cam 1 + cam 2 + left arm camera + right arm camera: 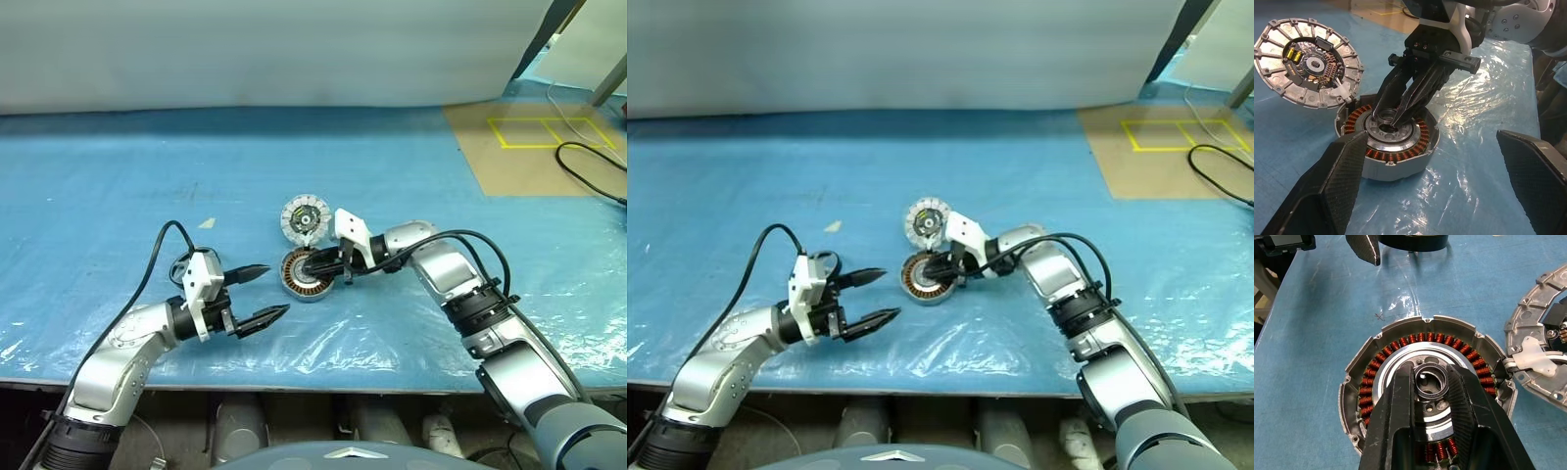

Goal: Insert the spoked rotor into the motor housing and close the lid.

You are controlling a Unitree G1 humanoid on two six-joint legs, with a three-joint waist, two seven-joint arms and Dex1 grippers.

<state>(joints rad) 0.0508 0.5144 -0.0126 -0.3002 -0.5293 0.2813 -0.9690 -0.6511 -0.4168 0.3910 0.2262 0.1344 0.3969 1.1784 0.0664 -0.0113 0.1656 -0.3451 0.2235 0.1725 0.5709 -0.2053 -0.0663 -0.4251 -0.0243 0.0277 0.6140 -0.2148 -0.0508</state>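
The right gripper [1431, 387] is pinching a small dark ring at the hub of the motor housing [306, 274]; if it slips, the part is tilting and jamming. The left gripper [263, 294] is waiting wide open nearby. The lid [305, 216] is lying just beside.

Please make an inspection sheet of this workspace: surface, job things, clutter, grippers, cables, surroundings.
Surface: blue sheet under clear plastic film, wrinkled near the front edge.
Motor housing: lies flat, copper windings exposed, uncovered.
Lid: lies open beside the housing, joined to it by a white connector.
Spoked rotor: cannot tell it apart; a dark ring sits at the hub between the right fingers.
Clutter: small pale scrap.
Left gripper: open, apart from the housing.
Right gripper: nearly closed on the hub ring.
Cables: black loop far right.
Surroundings: pale backdrop, brown board with yellow rectangle.
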